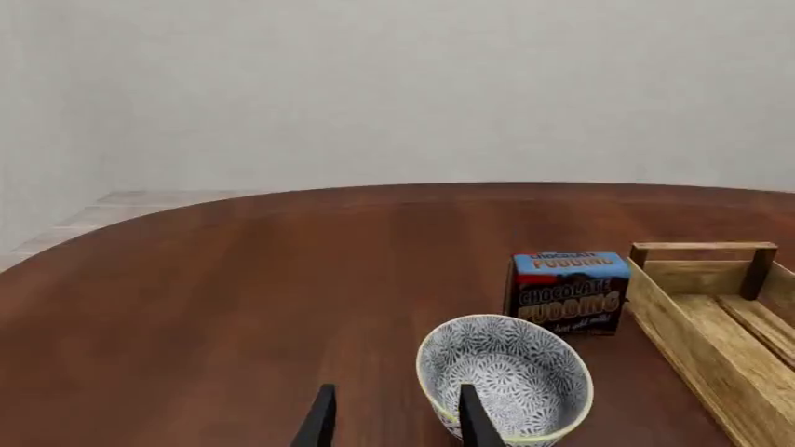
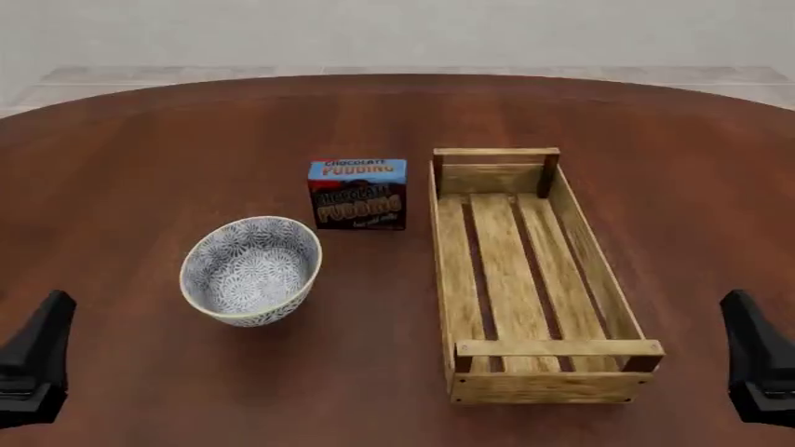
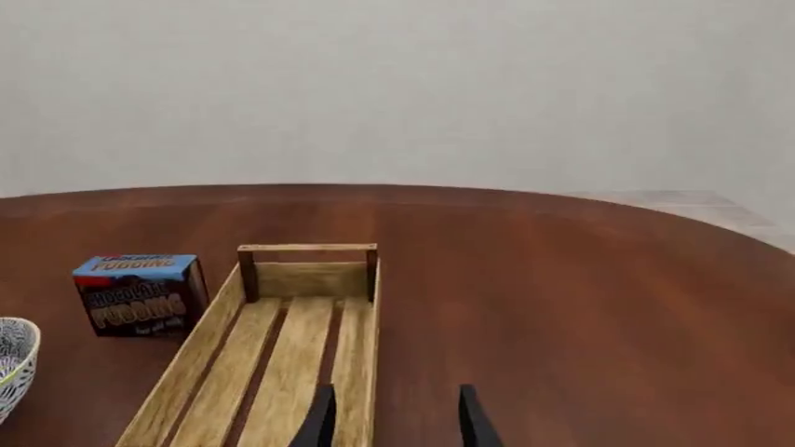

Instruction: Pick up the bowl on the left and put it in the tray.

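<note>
The bowl [image 2: 251, 270] stands upright on the left half of the table, white with a dense blue-grey floral pattern and a pale rim. The tray [image 2: 496, 153], a long light-wood crate with a slatted bottom, lies to its right with nothing in it. My left gripper [image 2: 37, 358] hangs near the table's front left edge, short of the bowl and apart from it. In the left wrist view its fingers [image 1: 320, 421] stand open with the bowl [image 1: 504, 372] ahead of them. My right gripper [image 3: 397, 424] is open at the front right, beside the tray [image 3: 308, 249].
A small chocolate pudding box [image 2: 357, 194] stands behind the bowl, close to the tray's far left corner. The round dark-wood table [image 2: 149, 140] curves away at the back, with pale floor and a wall beyond it.
</note>
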Robot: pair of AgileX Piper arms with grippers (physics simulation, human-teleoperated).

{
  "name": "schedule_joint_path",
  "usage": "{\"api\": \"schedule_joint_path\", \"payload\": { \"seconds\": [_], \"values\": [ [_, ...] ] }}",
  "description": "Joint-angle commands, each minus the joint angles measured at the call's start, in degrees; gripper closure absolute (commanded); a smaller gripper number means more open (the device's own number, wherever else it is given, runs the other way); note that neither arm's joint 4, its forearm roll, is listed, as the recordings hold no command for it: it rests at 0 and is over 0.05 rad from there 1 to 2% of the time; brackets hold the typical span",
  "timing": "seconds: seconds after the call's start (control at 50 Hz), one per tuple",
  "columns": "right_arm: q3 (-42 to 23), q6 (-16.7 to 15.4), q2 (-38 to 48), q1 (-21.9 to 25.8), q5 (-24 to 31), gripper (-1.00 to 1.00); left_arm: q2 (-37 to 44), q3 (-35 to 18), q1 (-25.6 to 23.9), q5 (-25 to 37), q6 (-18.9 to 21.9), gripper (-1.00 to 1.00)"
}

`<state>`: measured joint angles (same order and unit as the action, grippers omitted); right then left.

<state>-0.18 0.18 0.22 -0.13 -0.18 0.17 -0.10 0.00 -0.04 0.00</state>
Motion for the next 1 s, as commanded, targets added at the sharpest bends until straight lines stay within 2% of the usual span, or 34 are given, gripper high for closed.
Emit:
{"api": "schedule_joint_path", "payload": {
  "seconds": [0.02, 0.22, 0.3, 0.4, 0.5, 0.52, 0.62, 0.72, 1.0],
  "values": [
    [-0.1, 0.3, 0.9, 0.7, -0.5, -1.00, 0.3, -0.1, 0.0, -0.1, 0.0, -1.00],
    [-0.8, -0.1, 1.2, 0.9, -0.4, -1.00, 0.3, -0.1, 0.0, -0.1, 0.0, -1.00],
    [-0.6, 0.1, 3.1, 1.3, -2.0, -1.00, 0.3, -0.1, 0.0, -0.1, 0.0, -1.00],
    [-0.9, 0.5, 14.3, 1.1, -9.7, -1.00, 0.3, -0.1, 0.0, -0.1, 0.0, -1.00],
    [-2.6, 0.2, 17.2, 2.4, -10.6, -1.00, 0.3, -0.1, 0.0, -0.1, 0.0, -1.00],
    [-3.5, 1.0, 18.6, 3.8, -10.8, -1.00, 0.3, -0.1, 0.0, -0.1, 0.0, -1.00],
    [-6.9, 1.6, 22.5, 5.4, -10.4, -1.00, 0.3, -0.1, 0.0, -0.1, 0.0, -1.00],
    [-9.4, 0.2, 22.7, 5.9, -8.2, -1.00, 0.3, -0.1, 0.0, -0.1, 0.0, -1.00],
    [-15.2, 1.1, 28.9, 9.6, -6.3, -1.00, 0.3, -0.1, 0.0, -0.1, 0.0, -1.00]
  ]
}}
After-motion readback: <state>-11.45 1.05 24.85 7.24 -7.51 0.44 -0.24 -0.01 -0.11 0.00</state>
